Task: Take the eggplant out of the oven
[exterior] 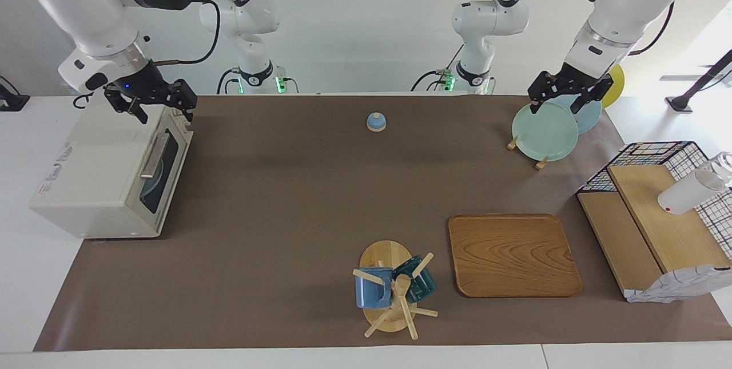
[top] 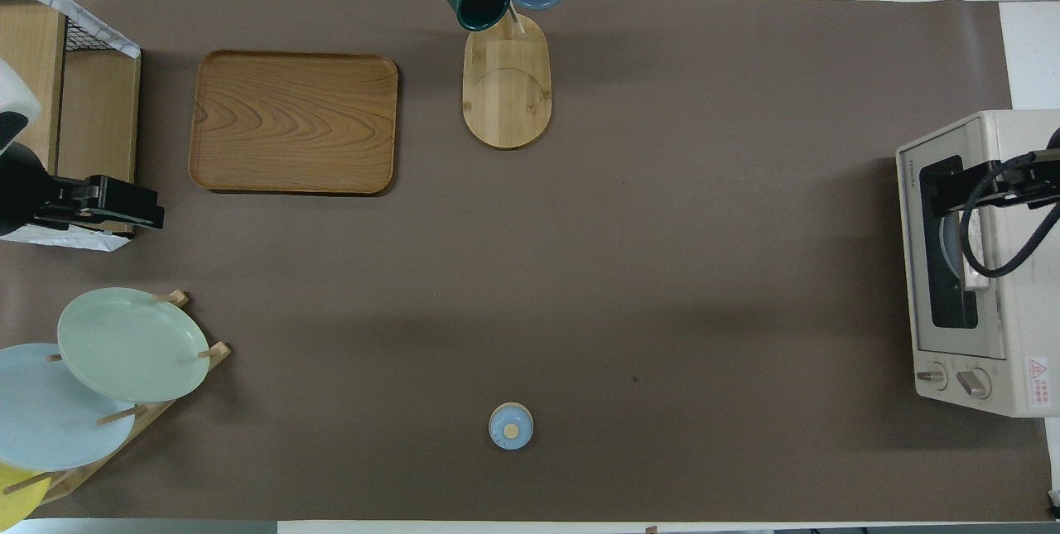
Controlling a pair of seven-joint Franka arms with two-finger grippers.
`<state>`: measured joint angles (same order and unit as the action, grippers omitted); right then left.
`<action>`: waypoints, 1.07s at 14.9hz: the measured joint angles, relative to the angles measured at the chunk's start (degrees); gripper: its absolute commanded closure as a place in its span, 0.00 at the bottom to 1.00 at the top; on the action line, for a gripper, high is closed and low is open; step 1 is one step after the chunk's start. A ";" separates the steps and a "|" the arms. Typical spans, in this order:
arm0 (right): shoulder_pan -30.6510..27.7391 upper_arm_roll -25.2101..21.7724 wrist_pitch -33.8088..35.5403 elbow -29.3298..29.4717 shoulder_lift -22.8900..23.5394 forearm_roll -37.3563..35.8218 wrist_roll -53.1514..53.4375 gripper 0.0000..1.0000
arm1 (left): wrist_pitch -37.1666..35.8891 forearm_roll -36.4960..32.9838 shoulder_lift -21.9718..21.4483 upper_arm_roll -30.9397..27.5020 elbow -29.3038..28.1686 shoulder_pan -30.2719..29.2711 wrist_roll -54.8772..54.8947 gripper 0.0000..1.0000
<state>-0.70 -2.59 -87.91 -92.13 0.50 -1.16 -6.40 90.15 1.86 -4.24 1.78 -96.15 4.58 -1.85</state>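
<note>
The cream-white oven (exterior: 97, 174) stands at the right arm's end of the table, and its door with the silver bar handle (exterior: 154, 156) is closed. It also shows in the overhead view as the oven (top: 1019, 269). The eggplant is hidden; only a pale plate (exterior: 150, 183) shows through the dark glass. My right gripper (exterior: 163, 114) hangs open above the oven's top front edge, at the end nearest the robots, holding nothing; from above, the right gripper (top: 961, 186) covers the door. My left gripper (exterior: 556, 107) waits open and empty near the plate rack.
A rack of plates (exterior: 543, 131) stands at the left arm's end. A wooden tray (exterior: 512, 254), a mug tree (exterior: 394, 289) with two mugs, a small blue knob-topped lid (exterior: 376, 122) and a wire basket shelf (exterior: 657, 209) with a white bottle (exterior: 689, 191) also share the brown mat.
</note>
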 measured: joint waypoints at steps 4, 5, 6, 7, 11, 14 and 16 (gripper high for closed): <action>0.03 0.00 0.00 0.00 0.00 0.00 0.00 0.00 | 0.00 0.00 0.00 0.00 0.00 0.00 0.00 0.00; 0.03 0.00 0.00 0.00 0.00 0.00 0.00 0.00 | 0.00 0.00 0.00 0.00 0.00 0.00 0.00 0.00; 0.03 0.00 0.00 0.00 0.00 0.00 0.02 0.00 | 0.00 0.00 0.00 0.00 0.00 0.00 0.00 0.00; 0.03 -0.01 0.00 0.00 0.00 0.00 0.04 0.00 | 0.00 0.00 0.00 0.00 0.00 0.00 0.00 0.00; 0.02 -0.06 -0.05 -0.07 -0.01 0.00 0.04 0.00 | 0.00 0.00 0.00 0.00 0.00 0.00 0.00 0.00; 0.01 -0.08 -2.88 -2.10 -0.30 0.00 -3.90 0.91 | 0.00 0.00 0.00 0.00 0.00 0.00 0.00 0.00; -0.25 -0.31 -4.65 -4.50 -0.78 -0.01 -8.47 1.00 | 0.00 0.00 0.00 0.00 0.00 0.00 0.00 0.00</action>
<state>-0.94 -2.90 -92.56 -96.62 -0.27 -1.17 -14.88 90.15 1.86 -4.24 1.78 -96.15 4.58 -1.85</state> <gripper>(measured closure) 0.295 0.000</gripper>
